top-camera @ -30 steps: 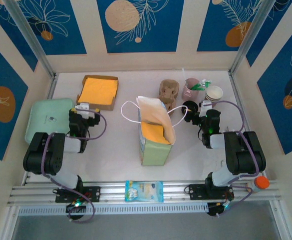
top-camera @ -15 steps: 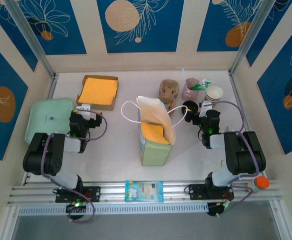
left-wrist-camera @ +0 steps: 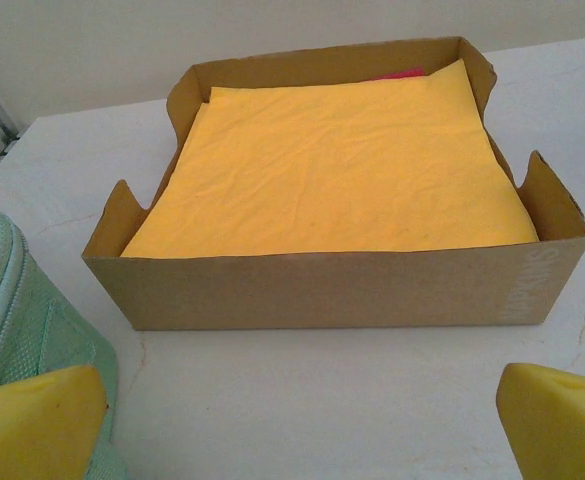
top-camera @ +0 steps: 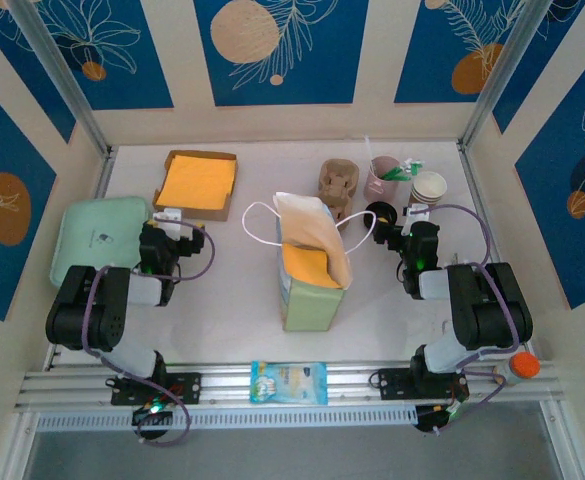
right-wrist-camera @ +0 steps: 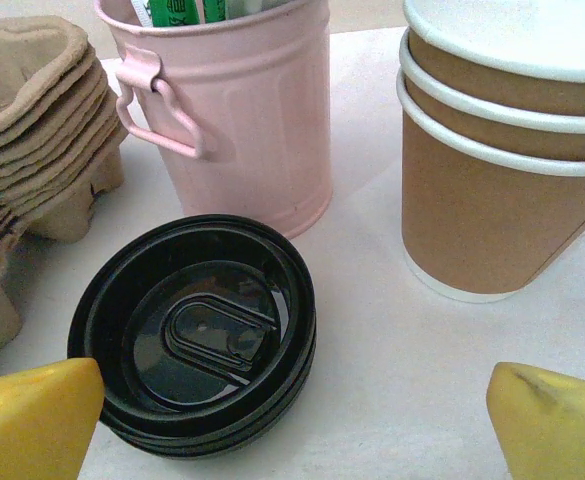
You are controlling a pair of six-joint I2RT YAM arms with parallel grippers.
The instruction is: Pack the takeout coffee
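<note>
Both claws spread wide and empty: left gripper [left-wrist-camera: 302,425], right gripper [right-wrist-camera: 292,430].
A stack of black lids lies low on the table before the right gripper's fingers, just in front of the pink utensil bucket [right-wrist-camera: 242,110] and beside the stacked paper cups [right-wrist-camera: 502,190]; no cup is under it. The left gripper faces a cardboard box [left-wrist-camera: 342,288].

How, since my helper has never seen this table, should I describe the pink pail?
Look at the table's far right corner, beyond the right gripper. Between the pulp carriers and stacked brown cups stands the pink pail, the only pink, handled thing there.
</note>
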